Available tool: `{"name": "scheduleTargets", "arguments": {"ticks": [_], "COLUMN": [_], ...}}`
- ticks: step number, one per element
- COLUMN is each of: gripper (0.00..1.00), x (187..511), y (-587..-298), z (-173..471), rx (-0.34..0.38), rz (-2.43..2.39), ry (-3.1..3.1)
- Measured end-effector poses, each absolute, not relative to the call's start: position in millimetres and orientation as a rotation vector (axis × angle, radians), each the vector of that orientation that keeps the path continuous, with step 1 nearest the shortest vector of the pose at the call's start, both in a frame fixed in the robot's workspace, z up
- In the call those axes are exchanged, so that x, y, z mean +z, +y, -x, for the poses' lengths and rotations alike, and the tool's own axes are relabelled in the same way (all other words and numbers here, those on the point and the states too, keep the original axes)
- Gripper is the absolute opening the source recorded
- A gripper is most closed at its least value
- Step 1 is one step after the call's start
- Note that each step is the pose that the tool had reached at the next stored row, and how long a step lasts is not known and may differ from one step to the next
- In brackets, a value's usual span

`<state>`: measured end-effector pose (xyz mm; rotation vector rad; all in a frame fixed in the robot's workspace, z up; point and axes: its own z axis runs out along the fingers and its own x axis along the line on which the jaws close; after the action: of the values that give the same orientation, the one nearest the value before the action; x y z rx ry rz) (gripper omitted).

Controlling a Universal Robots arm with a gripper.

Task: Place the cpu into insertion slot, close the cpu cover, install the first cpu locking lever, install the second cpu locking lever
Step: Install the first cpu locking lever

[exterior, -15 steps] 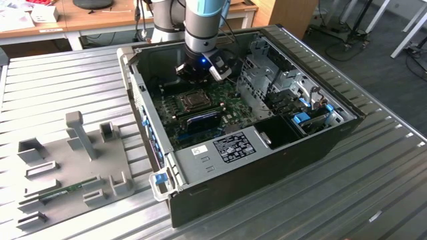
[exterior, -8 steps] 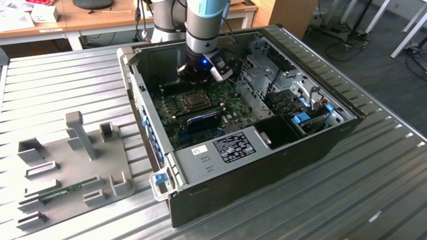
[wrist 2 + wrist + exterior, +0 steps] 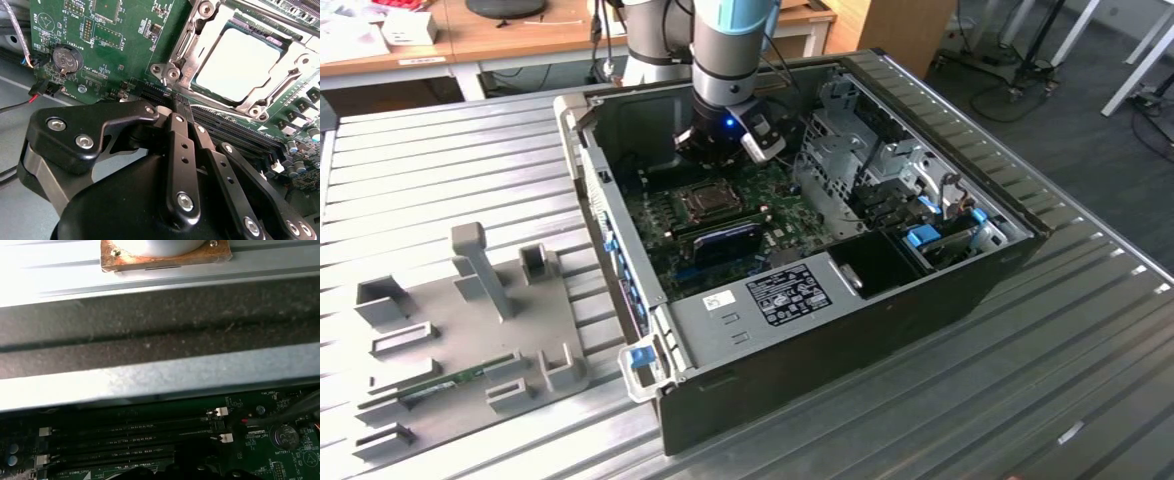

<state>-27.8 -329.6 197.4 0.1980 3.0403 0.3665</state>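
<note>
My pincer (image 3: 176,100) is pressed together with nothing between its tips. It stands low over the board (image 3: 125,45), at the memory slots (image 3: 235,137) just beside one corner of the cover (image 3: 200,75).

Risks from this position:
- The tips are near the slot latches and small board parts. A sideways drift could scrape them.
- The levers (image 3: 182,42) run tight along the cover's frame. I judge that a shut tip pushing off-centre could slip off the thin wire and strike the board.
- The case wall (image 3: 160,380) is near my wrist, leaving little room for a swing.

The cpu (image 3: 240,62) lies flat in the slot (image 3: 711,203), its pale metal top showing through the window of the cover. The cover appears down over it. Whether either lever is hooked I cannot tell.
</note>
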Motion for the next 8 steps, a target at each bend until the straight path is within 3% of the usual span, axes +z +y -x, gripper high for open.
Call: {"name": "scheduleTargets", "arguments": {"ticks": [8], "gripper": [0.10], "x": [197.5], "y": [-328.0], "z": [27.8], "rx": [0.295], "rz": [-0.195], "ry": [3.045]}}
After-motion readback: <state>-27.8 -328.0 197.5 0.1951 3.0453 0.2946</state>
